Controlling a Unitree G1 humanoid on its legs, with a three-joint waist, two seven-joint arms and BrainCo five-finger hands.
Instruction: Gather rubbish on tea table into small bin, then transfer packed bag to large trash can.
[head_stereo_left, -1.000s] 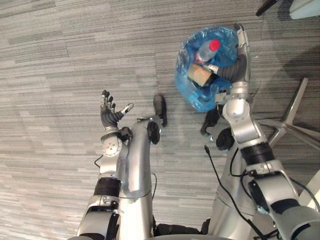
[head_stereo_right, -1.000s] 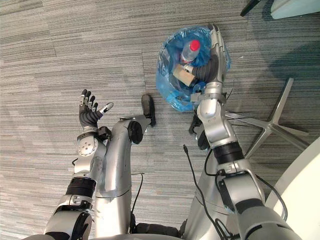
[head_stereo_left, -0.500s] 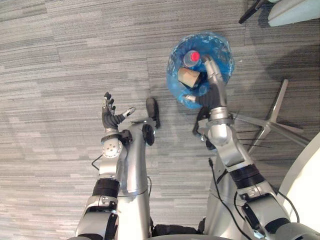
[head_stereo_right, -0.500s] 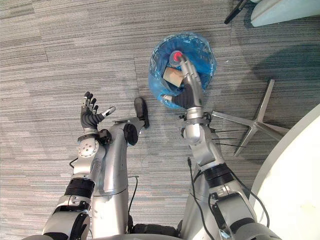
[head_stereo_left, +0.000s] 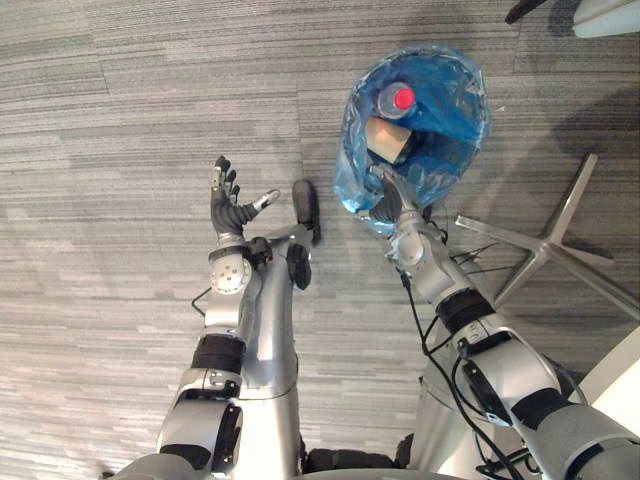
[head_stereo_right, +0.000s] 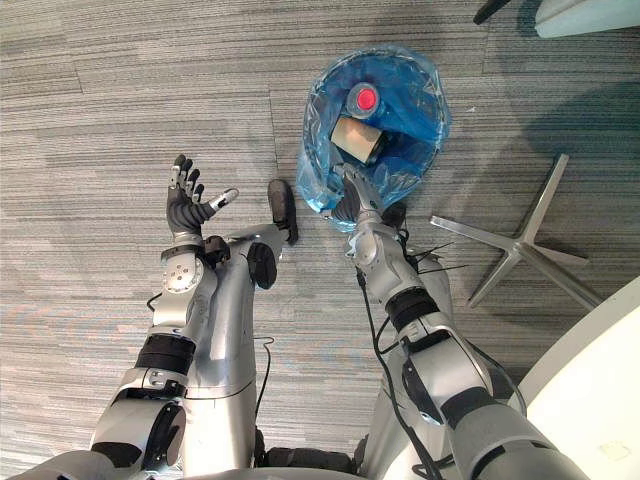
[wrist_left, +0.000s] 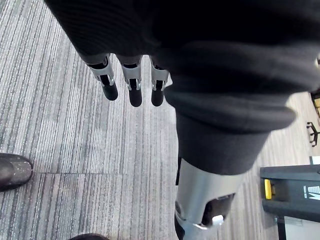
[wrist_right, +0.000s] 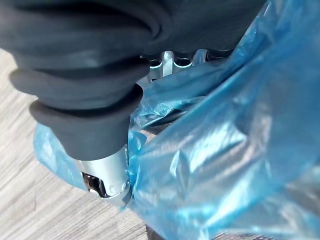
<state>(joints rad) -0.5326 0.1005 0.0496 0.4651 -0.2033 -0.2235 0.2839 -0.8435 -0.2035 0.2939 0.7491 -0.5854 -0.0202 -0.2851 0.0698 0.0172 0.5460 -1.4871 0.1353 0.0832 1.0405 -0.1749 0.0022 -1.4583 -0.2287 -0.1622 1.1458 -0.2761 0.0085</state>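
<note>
My left arm reaches toward 12 o'clock, the left hand (head_stereo_left: 229, 210) palm inward, its fingers (wrist_left: 131, 87) straight and spread, thumb out toward 2 o'clock. My right forearm angles toward 11 o'clock, and the right hand (head_stereo_right: 353, 192) has fingers and thumb closing on the blue bag (head_stereo_left: 450, 150).

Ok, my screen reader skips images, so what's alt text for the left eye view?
The robot's right hand is closing on a blue bag holding a red-capped bottle and a brown box, over grey carpet. Its left hand is open and empty.
</note>
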